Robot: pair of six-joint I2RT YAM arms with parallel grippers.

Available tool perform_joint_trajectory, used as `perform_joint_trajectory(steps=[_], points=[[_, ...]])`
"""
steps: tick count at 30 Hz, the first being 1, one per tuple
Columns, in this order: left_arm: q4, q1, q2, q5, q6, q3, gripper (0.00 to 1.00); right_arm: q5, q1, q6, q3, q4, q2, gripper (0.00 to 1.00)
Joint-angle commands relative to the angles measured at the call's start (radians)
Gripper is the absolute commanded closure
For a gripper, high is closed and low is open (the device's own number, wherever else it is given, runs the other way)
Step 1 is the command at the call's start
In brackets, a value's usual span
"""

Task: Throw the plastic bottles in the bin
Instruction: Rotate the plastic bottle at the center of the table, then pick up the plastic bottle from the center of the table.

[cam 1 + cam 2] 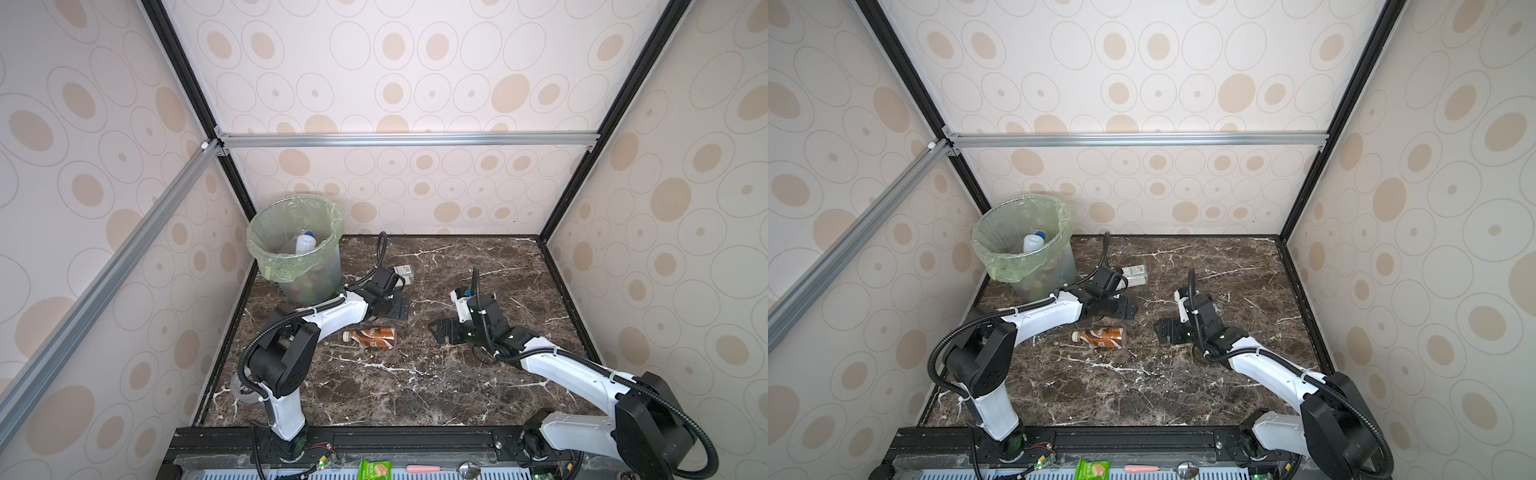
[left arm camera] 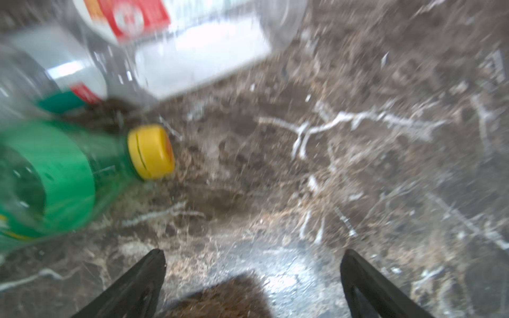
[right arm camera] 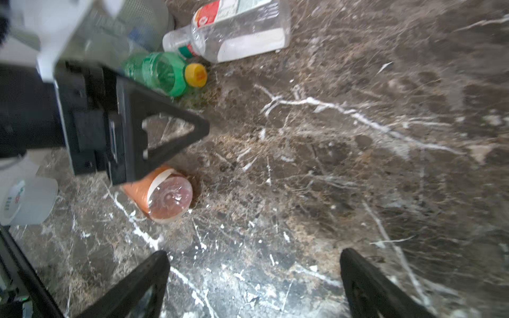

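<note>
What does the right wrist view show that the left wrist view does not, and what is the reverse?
Only the right wrist view shows the brown-labelled bottle lying on its side, and the right gripper with its jaws open and empty. Only the left wrist view shows the gap between the open jaws of the left gripper, with nothing in it. Both show the green bottle with its yellow cap and the clear bottle with a red-white label, lying near each other on the marble table.

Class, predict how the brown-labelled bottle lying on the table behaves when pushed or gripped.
The brown-labelled bottle lies on its side, so a push would probably roll it. It looks round and uncrushed, so likely stiff. Its glossy sleeve may slip.
</note>
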Motion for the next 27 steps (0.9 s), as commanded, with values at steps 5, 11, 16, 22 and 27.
perform_joint_trajectory(steps=[5,11,16,22,27], points=[[-0.007,0.102,-0.201,0.01,-0.027,0.07,0.01,0.009,0.161,-0.146,0.049,0.097,0.123,0.0],[0.1,0.236,-0.405,0.175,-0.121,-0.074,0.01,-0.027,0.175,-0.171,0.13,0.144,0.233,0.0],[0.117,0.295,-0.505,0.261,-0.149,-0.159,0.01,-0.031,0.206,-0.219,0.232,0.132,0.337,0.0],[0.153,0.333,-0.584,0.317,-0.184,-0.252,0.01,-0.026,0.245,-0.289,0.352,0.089,0.473,0.0],[0.175,0.338,-0.611,0.347,-0.206,-0.295,0.01,-0.023,0.259,-0.31,0.411,0.082,0.562,0.03]])
